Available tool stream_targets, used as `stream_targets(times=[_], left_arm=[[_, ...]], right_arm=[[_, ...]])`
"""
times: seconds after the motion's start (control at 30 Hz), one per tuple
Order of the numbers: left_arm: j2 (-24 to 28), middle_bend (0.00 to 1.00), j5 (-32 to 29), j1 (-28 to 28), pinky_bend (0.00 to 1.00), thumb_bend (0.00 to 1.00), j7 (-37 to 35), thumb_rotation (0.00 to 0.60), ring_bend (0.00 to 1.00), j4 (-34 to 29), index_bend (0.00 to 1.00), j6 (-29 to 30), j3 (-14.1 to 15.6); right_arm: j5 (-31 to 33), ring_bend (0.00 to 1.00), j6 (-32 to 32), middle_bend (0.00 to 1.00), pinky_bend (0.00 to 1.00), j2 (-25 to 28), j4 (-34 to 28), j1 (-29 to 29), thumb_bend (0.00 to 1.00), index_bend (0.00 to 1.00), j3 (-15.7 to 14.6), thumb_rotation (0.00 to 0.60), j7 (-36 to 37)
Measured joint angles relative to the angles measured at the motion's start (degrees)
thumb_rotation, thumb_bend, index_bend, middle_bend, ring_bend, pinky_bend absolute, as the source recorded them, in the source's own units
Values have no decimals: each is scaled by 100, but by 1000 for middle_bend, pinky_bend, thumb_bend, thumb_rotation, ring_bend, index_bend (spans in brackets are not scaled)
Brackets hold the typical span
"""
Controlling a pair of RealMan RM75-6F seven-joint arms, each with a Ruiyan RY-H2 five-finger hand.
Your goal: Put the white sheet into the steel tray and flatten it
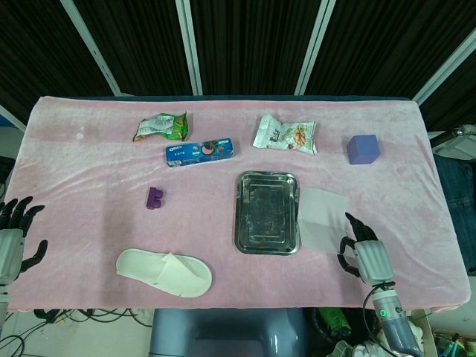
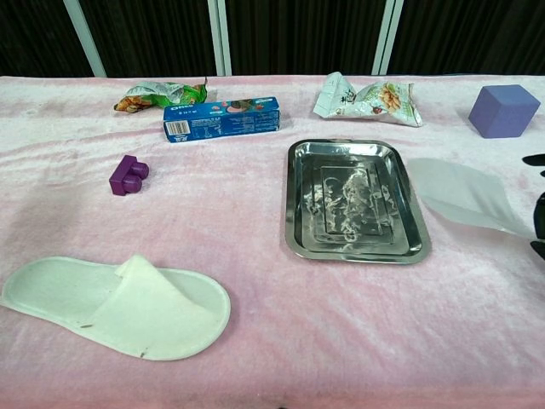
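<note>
We see our right hand (image 1: pixel 362 251) at the near right of the table (image 1: pixel 89 178), pinching the right edge of the white sheet (image 1: pixel 321 217) and holding it lifted. The sheet slopes down toward the steel tray (image 1: pixel 267 212), its far edge just beside the tray's right rim, not inside. Our left hand (image 1: pixel 13 236) hangs off the table's left edge, fingers spread, grasping nothing. A white slipper (image 1: pixel 163 272) lies near the front.

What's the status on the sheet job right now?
Right hand holds white sheet, lifted beside steel tray. Left hand open, idle. Tray empty, path clear.
</note>
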Motion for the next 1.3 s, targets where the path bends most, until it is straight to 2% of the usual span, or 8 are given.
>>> stream_targets(times=[0.27,0.7,1.07,1.3], left_arm=[[-233,64,-91,29,0,375,-99,600,0,312,194,-21,28],[-249,64,-126,56,0,375,-266,600,0,448,194,-8,-2],[-267,64,-155,49,0,375,-204,600,0,445,194,-30,0],[-241,64,-162,62,0,375,-222,600,0,437,194,-25,1]], right_arm=[[0,105,-379,38,178,-79,-489,377,445,731,107,600,-436],[316,105,-624,38,178,-432,-653,718,446,742,344,600,-1548],[1438,106,-910,38,178,-461,-1641,848,446,752,623,600,-2789],[2203,105,-1065,38,178,-624,-1949,1140,446,752,814,600,-3566]])
